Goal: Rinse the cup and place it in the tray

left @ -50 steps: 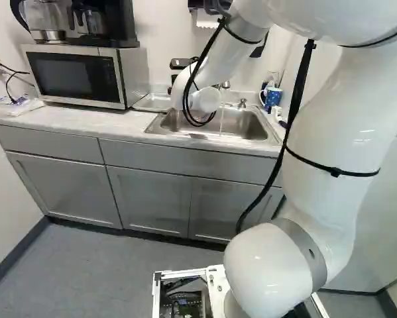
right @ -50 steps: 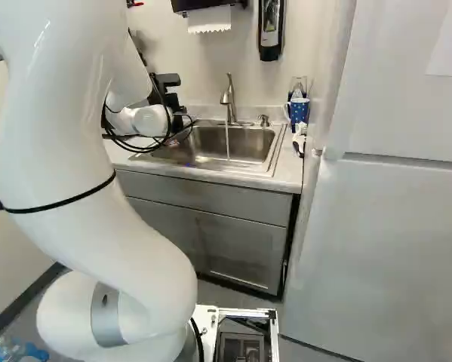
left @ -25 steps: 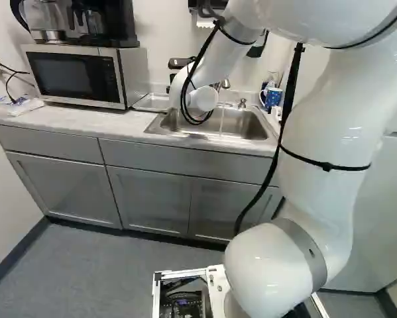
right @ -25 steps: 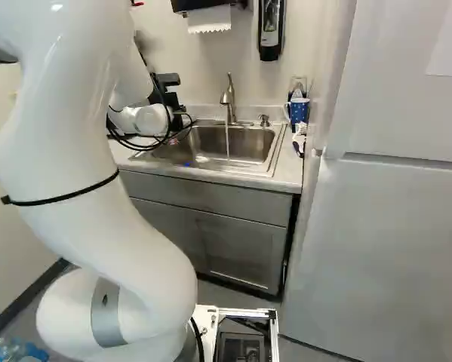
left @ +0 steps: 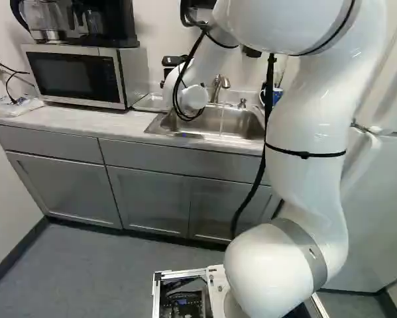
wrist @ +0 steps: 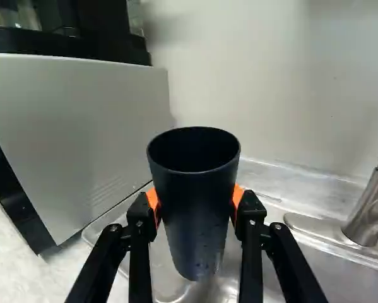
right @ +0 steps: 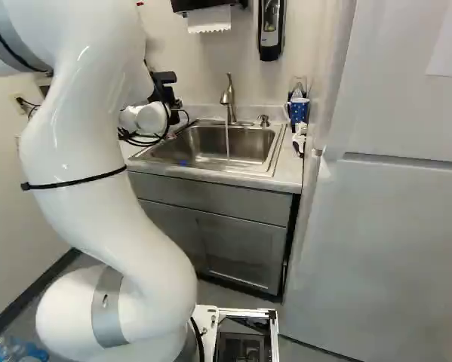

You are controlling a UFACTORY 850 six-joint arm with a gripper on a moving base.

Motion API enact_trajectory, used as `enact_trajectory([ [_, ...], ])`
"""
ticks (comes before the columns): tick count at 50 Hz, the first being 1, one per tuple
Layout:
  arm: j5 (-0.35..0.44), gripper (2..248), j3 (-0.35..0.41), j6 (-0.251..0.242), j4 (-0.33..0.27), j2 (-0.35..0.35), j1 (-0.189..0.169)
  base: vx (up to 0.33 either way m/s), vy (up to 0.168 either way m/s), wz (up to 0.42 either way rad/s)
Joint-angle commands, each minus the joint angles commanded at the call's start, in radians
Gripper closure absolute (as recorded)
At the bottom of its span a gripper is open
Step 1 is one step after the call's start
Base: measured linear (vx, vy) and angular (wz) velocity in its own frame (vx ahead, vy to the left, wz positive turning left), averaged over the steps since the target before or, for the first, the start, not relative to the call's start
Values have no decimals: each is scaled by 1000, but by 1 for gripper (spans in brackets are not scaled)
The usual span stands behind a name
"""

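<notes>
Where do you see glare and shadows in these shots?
Left base view: small bright highlights on the glossy white arm; right base view: a dim, soft sheen across the white refrigerator door; wrist view: bright reflections in the shiny steel sink area below the dark blue-black cup, and soft dark patches, probably shadows, on the pale wall.

Pale countertop (left: 65, 118) with microwave (left: 122, 73), plastic bag (left: 16, 106), dotted blue mug (right: 299, 111)

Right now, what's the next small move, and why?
I'd ease the dark cup down toward the metal tray beside the microwave. The gripper has it mouth up between both orange pads, the cup's outside looks beaded with water, so probably rinsed, and the tray shows just beyond it.
</notes>
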Motion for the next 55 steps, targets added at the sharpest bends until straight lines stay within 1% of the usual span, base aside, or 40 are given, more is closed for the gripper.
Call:
enact_trajectory([
  [20, 0, 126, -106, 0, 0, -91, 34, 0, 0, 0],
  [33, 0, 126, -165, 0, 0, -160, 47, 0, 0, 0],
  [43, 0, 126, -184, 0, 0, -192, 52, 0, 0, 0],
  [55, 0, 126, -178, 0, 0, -205, 52, 0, 0, 0],
])
